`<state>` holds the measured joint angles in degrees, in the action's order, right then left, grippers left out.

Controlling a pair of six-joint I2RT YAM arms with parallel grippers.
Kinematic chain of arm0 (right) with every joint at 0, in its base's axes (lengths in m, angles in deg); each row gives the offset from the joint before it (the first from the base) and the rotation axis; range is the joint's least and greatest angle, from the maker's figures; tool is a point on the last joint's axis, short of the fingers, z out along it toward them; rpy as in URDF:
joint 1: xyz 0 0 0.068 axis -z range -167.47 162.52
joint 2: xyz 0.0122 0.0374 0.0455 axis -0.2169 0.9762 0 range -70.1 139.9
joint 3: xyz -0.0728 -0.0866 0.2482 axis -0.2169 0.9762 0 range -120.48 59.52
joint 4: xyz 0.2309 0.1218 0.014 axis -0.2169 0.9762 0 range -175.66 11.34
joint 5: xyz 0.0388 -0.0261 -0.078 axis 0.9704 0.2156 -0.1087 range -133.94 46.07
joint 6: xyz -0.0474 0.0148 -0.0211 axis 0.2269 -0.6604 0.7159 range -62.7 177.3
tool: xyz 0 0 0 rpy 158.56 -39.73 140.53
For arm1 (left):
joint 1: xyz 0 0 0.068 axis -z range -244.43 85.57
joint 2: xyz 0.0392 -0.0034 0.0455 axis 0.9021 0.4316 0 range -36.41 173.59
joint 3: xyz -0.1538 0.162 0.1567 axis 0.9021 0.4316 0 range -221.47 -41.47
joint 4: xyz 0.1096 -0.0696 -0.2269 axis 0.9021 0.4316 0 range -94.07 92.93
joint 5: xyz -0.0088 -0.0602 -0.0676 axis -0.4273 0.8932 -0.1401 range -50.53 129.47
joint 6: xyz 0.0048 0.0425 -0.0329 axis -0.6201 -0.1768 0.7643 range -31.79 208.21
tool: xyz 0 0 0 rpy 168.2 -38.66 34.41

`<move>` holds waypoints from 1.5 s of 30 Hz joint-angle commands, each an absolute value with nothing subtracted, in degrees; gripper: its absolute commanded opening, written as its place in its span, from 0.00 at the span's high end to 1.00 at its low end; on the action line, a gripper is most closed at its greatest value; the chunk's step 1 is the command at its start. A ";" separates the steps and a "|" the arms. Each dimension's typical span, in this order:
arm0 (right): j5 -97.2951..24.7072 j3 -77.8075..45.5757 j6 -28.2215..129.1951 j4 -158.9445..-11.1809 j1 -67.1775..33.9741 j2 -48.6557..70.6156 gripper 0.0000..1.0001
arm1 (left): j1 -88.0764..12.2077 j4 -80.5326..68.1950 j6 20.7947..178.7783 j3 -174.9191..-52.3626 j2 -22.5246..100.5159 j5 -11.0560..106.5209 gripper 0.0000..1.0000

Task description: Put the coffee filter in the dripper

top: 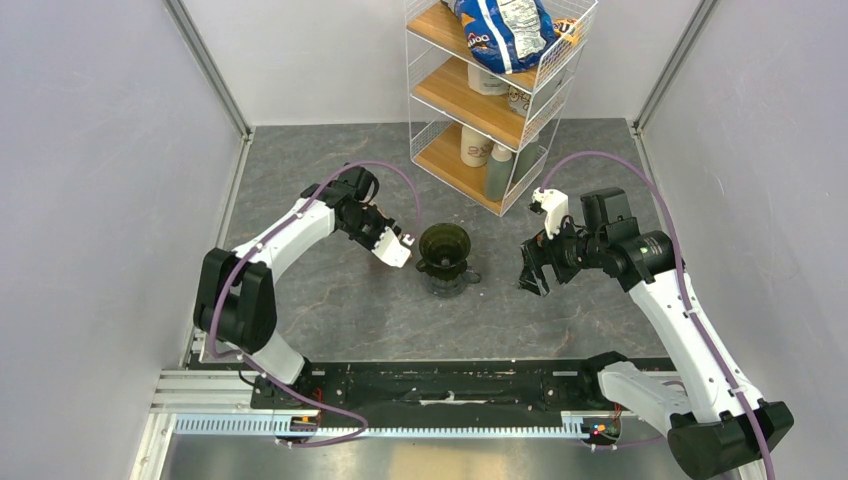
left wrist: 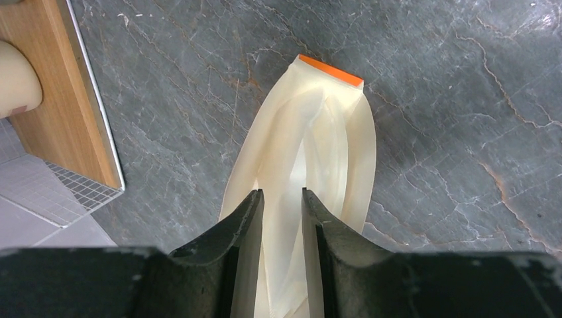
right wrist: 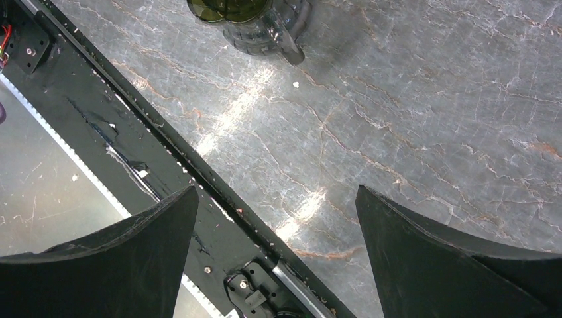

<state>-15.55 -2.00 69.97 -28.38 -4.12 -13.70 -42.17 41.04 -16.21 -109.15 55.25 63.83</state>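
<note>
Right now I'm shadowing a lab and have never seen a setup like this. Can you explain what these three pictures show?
These are two robot arms bolted to the near edge of a grey table. The wide picture looks down from above and behind them. The other two come from a camera on each wrist, so each shows its own pincer. Between the arms stands the dripper, a dark funnel-shaped cup. At the back is a wire shelf rack with a snack bag on top. The left pincer is slightly open at a pale cream paper coffee filter with an orange end. The right pincer is wide open and holds nothing.
</note>
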 commanded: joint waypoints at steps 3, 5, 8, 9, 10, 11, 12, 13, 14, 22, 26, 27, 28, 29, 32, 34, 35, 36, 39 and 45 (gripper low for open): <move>-16.15 -2.09 70.39 -28.71 -3.99 -14.11 0.03 | -41.81 40.87 -19.51 -111.52 56.13 63.74 0.62; -16.20 -2.04 70.46 -28.74 -3.95 -14.11 0.03 | -41.77 40.93 -19.63 -111.52 56.44 63.39 0.60; -16.34 -1.94 70.65 -28.72 -3.99 -14.04 0.03 | -41.77 40.93 -19.66 -111.43 56.90 63.03 0.57; -16.34 -1.92 70.66 -28.72 -4.04 -14.02 0.03 | -41.79 40.93 -19.73 -111.50 56.99 63.03 0.56; -16.42 -1.94 70.74 -28.82 -4.00 -13.96 0.03 | -41.78 41.02 -20.00 -111.39 57.05 63.10 0.55; -16.47 -1.92 70.75 -28.72 -4.00 -13.93 0.03 | -41.83 41.10 -20.43 -111.30 57.01 63.19 0.55; -16.51 -1.92 70.83 -28.75 -3.97 -13.86 0.03 | -41.77 41.55 -20.59 -111.32 56.94 63.45 0.55; -16.59 -1.98 70.79 -28.76 -3.95 -13.89 0.03 | -41.77 41.93 -20.80 -111.43 56.86 63.63 0.54; -16.58 -1.96 70.92 -28.78 -3.95 -13.84 0.03 | -41.80 42.27 -20.88 -111.58 56.73 63.85 0.54; -16.51 -1.65 71.18 -29.06 -4.00 -13.76 0.03 | -41.61 43.06 -21.13 -112.15 56.69 64.56 0.59; -16.64 -1.57 71.19 -29.11 -4.00 -13.75 0.03 | -41.67 43.09 -21.53 -112.04 57.49 63.25 0.62; -16.77 -1.62 71.17 -29.11 -4.00 -13.75 0.03 | -41.69 43.09 -21.58 -112.05 57.64 63.14 0.64; -16.86 -1.57 71.19 -29.06 -4.00 -13.72 0.03 | -41.69 43.13 -21.78 -112.05 57.80 63.12 0.65; -16.94 -1.62 71.19 -29.06 -3.95 -13.72 0.03 | -41.70 43.10 -21.87 -112.02 57.88 63.18 0.65; -16.93 -1.60 71.16 -29.06 -3.99 -13.77 0.03 | -41.62 43.08 -22.09 -111.96 58.04 63.21 0.69; -16.91 -1.48 71.18 -29.07 -3.99 -13.76 0.03 | -41.58 43.04 -22.06 -112.09 58.30 62.79 0.69; -16.92 -1.48 71.19 -29.06 -3.99 -13.73 0.03 | -41.58 43.07 -21.97 -112.20 58.46 62.53 0.69; -16.93 -1.48 71.19 -29.06 -4.00 -13.76 0.03 | -41.58 43.02 -21.84 -112.22 58.69 62.29 0.68; -16.91 -1.59 71.18 -29.06 -4.00 -13.70 0.03 | -41.58 42.65 -21.84 -112.10 59.27 61.59 0.68; -17.07 -1.41 71.18 -29.10 -3.99 -13.82 0.03 | -41.58 41.59 -21.70 -111.74 59.46 61.34 0.71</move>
<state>-16.89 -1.78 70.82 -28.36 -4.12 -13.63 -42.04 42.15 -19.71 -110.22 59.22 61.80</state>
